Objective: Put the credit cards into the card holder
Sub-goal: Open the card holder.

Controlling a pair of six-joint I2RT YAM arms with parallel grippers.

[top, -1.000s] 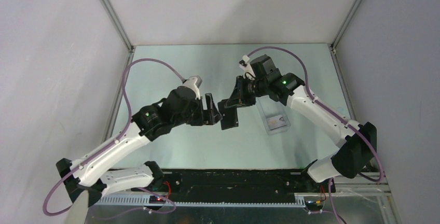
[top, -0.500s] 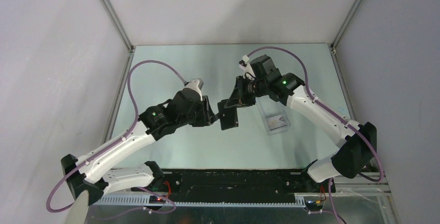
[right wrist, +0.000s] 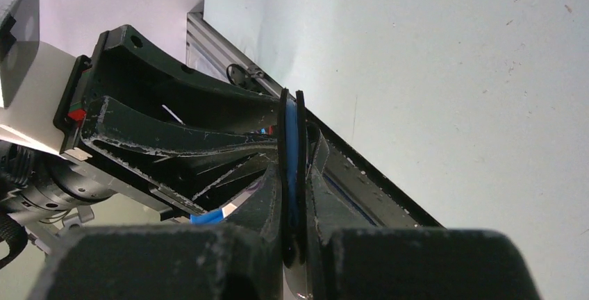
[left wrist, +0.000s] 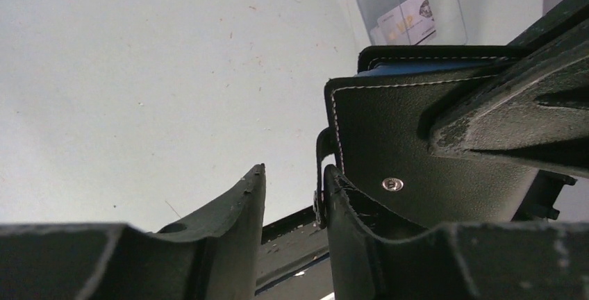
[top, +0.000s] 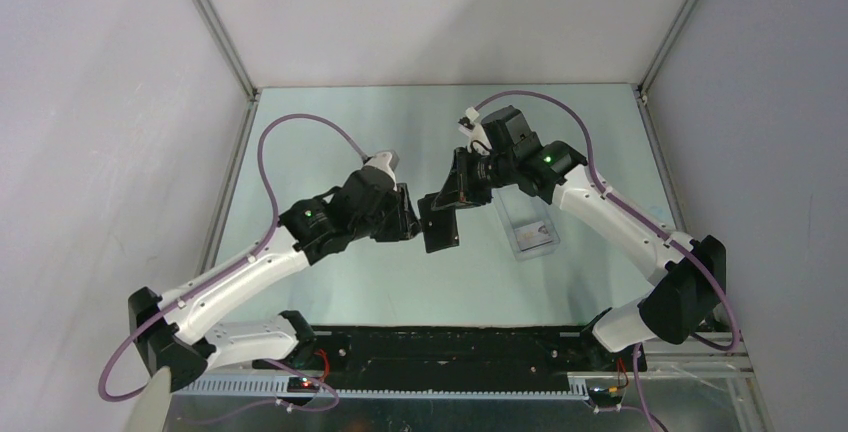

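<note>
My right gripper (top: 452, 195) is shut on the black card holder (top: 440, 224) and holds it above the table. In the right wrist view the fingers (right wrist: 267, 203) clamp its edge (right wrist: 292, 140), with blue lining showing between the black covers. My left gripper (top: 408, 220) is open right beside the holder's left edge. In the left wrist view the holder (left wrist: 417, 140) fills the right side, and its snap tab (left wrist: 319, 175) hangs in the gap of my left gripper (left wrist: 295, 173), against the right finger. One pale credit card (top: 536, 239) lies in the clear box; it also shows in the left wrist view (left wrist: 407, 26).
The clear plastic box (top: 520, 214) lies on the table to the right of the card holder, under the right arm. A black rail (top: 450, 347) runs along the near edge. Metal frame posts stand at the far corners.
My left arm has come down a little, and its fingers have partly closed at the card holder's left edge. The right arm and the holder have stayed still.
</note>
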